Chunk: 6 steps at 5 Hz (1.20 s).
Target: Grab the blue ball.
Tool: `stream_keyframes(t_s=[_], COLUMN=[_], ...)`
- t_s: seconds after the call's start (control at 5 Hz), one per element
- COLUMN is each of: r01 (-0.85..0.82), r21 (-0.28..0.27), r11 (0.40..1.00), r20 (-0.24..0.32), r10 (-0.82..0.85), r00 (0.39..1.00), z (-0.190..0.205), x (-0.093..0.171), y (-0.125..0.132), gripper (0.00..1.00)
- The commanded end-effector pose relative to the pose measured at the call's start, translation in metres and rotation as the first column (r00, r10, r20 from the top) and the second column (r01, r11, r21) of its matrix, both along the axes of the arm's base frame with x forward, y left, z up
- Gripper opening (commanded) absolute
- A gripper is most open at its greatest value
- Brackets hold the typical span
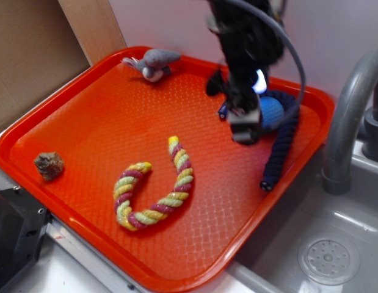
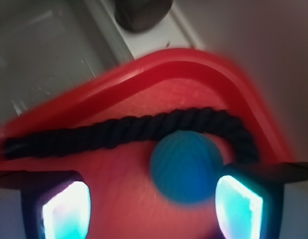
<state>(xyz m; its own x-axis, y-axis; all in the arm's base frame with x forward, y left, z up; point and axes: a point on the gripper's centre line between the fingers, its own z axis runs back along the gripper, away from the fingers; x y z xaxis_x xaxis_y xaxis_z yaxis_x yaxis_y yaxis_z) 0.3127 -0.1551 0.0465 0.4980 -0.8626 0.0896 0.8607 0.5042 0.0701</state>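
The blue ball (image 1: 272,113) lies near the far right corner of the orange tray (image 1: 85,122), inside the bend of a dark navy rope (image 1: 280,152). My gripper (image 1: 245,122) hangs over the ball's left side and partly covers it. In the wrist view the blue ball (image 2: 187,167) shows between the two glowing pads (image 2: 66,211), closer to the right one, with a wide gap to the left one. The gripper (image 2: 153,211) is open and holds nothing. The navy rope (image 2: 119,129) runs just behind the ball.
A multicoloured twisted rope (image 1: 155,189) curls in the tray's middle. A grey stuffed bird (image 1: 153,63) lies at the far edge and a brown lump (image 1: 49,165) at the left. A sink (image 1: 326,244) with a grey faucet (image 1: 347,122) borders the tray's right side.
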Motion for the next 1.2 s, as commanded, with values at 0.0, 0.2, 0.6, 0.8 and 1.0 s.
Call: stream_keyframes(t_s=[0.0, 0.2, 0.6, 0.8, 1.0], r01=[0.059, 0.077, 0.013, -0.129, -0.366], r21=[0.012, -0.047, -0.226, -0.289, -0.244], r11=[0.998, 0.996, 0.974, 0.949, 0.898], r20=[0.068, 0.082, 0.022, 0.003, -0.003], r10=[-0.059, -0.073, -0.008, 0.136, 0.376], r00=[0.996, 0.994, 1.0, 0.991, 0.926], z=[-0.027, -0.007, 0.077, 0.122, 0.148], x=[0.027, 0.013, -0.043, -0.074, -0.093], y=[-0.018, -0.018, -0.008, 0.004, 0.042], gripper=[0.0, 0.0, 0.0, 0.0, 0.0])
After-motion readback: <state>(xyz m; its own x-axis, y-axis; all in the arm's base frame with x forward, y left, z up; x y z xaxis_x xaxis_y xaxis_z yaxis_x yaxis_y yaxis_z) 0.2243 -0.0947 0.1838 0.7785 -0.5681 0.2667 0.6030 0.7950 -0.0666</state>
